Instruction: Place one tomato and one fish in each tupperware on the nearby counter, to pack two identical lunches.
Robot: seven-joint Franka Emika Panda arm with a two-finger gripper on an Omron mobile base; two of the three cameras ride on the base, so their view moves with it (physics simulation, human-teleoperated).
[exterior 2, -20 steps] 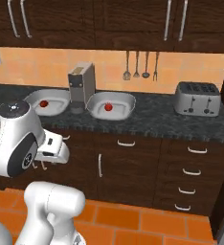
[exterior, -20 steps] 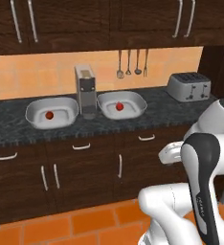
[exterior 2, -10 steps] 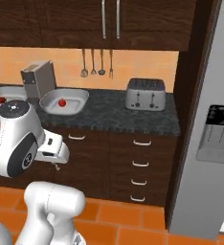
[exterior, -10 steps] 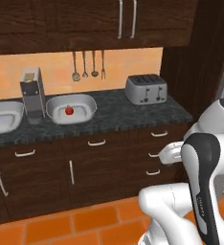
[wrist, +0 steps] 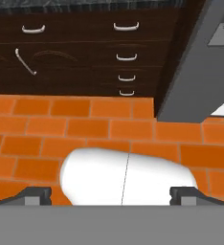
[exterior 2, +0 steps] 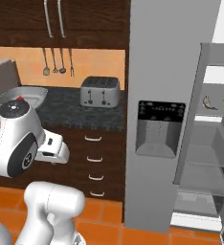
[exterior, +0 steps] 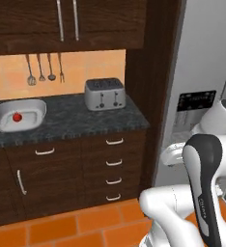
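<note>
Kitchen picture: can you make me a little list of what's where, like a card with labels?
counter: black marbled stone countertop over dark wood drawers
tub: pale grey shallow tupperware at the counter's left end
in the tub: one small red round tomato
toaster: steel toaster to the right of the tub
fridge: grey, door open, two small silvery fish on a shelf
hand: open, empty, over the orange tile floor

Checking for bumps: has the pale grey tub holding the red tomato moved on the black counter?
No. The tub sits unmoved left of the steel toaster; the camera moved.
</note>
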